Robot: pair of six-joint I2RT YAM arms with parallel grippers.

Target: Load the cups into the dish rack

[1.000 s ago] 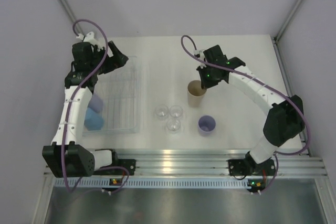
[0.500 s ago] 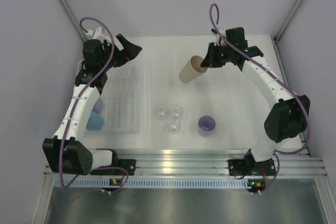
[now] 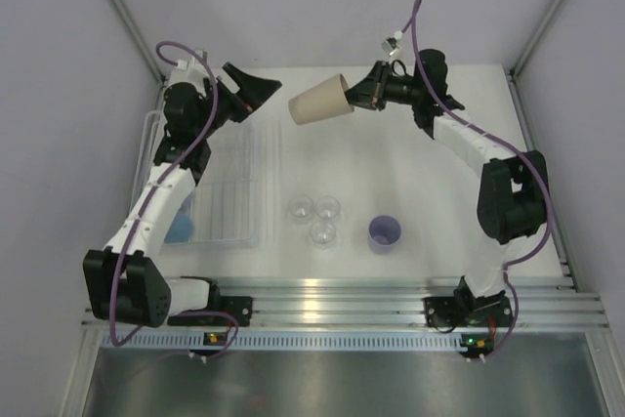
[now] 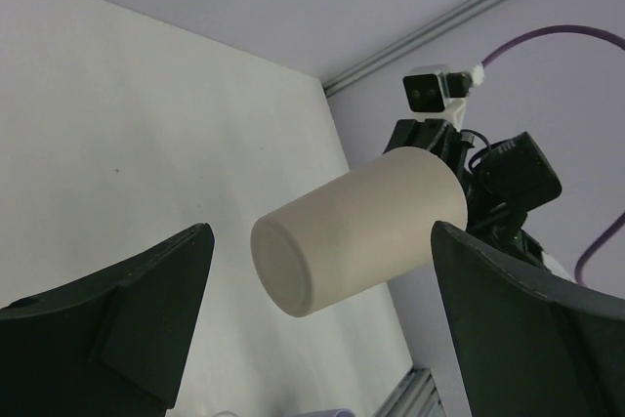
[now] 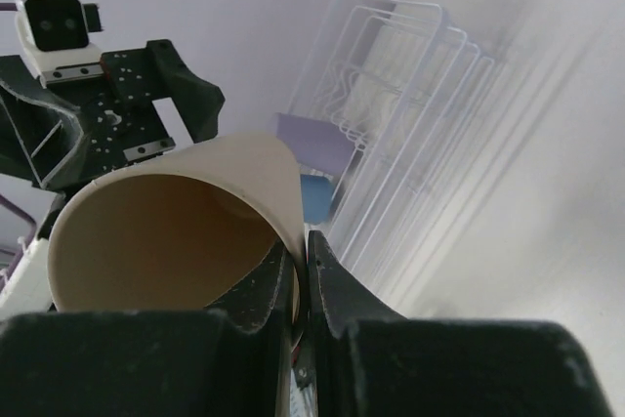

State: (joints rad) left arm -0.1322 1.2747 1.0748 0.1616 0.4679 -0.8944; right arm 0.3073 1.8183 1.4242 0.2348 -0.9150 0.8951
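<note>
Top external: beige cup point(image 3: 320, 98) above table point(image 3: 449, 202), grey walls point(image 3: 312, 7).

In the top view, the dish rack point(image 3: 239, 153) lies on the table point(image 3: 439, 202) at the left of the frame. A racked tumbler point(image 3: 179, 229) sits in its lower left corner, partly under the left arm point(image 3: 146, 207). The three small cups point(image 3: 314, 217) cluster at frame centre, right of the rack, and a lone tumbler point(image 3: 385, 232) stands upright just right of them. At upper centre the held tumbler point(image 3: 319, 100) lies sideways above the table, base leftward, between the left gripper point(image 3: 249, 90) and the right gripper point(image 3: 361, 97), which pinches its rim.
</note>
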